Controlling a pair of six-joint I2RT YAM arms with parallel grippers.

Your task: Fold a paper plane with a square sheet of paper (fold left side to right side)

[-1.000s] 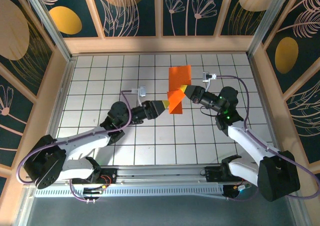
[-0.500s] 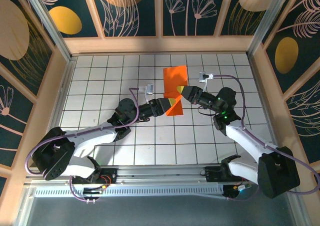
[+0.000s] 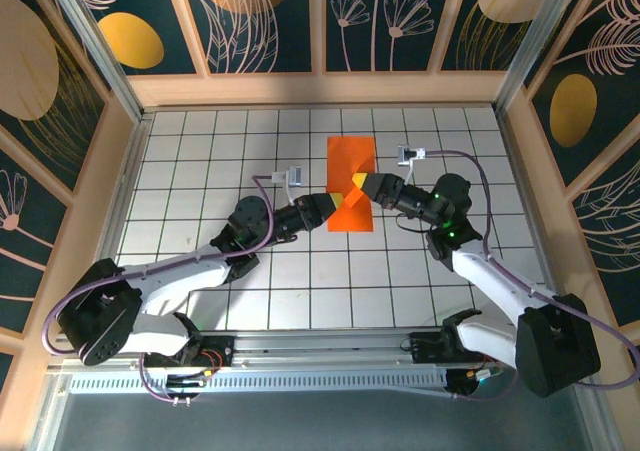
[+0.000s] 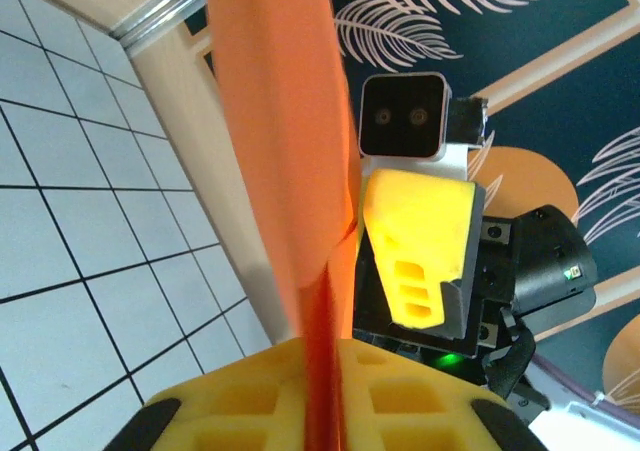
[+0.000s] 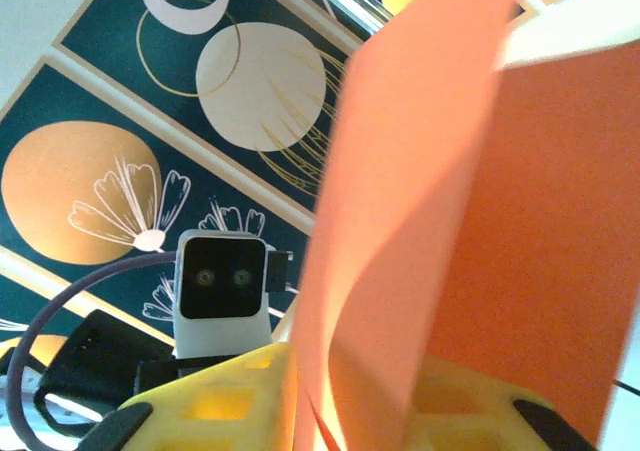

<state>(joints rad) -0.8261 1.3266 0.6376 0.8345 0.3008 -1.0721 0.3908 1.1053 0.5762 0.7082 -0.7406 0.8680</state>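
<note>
The square sheet of paper point(image 3: 350, 161) is bright orange and folded into a tall narrow band over the tiled floor at mid-table. It is lifted, with both grippers meeting at its lower half. My left gripper point(image 3: 335, 203) comes in from the left and is shut on the paper's near edge. In the left wrist view the paper point(image 4: 280, 121) rises edge-on from between the left gripper's point(image 4: 322, 356) yellow fingers. My right gripper point(image 3: 360, 184) comes in from the right and is opening to let go of the same sheet. In the right wrist view the curved layers of paper point(image 5: 480, 221) rise out of the right gripper point(image 5: 340, 371).
White tiled floor point(image 3: 200, 171) lies all around, bounded by wooden walls point(image 3: 320, 89). The right gripper's yellow finger point(image 4: 420, 241) and wrist camera point(image 4: 400, 116) sit just behind the paper in the left wrist view. The left wrist camera point(image 5: 220, 281) faces the right one closely.
The left gripper has reached further right and the two grippers have closed in on each other. The paper has shifted slightly left and its loose lower flap has drawn in flatter.
</note>
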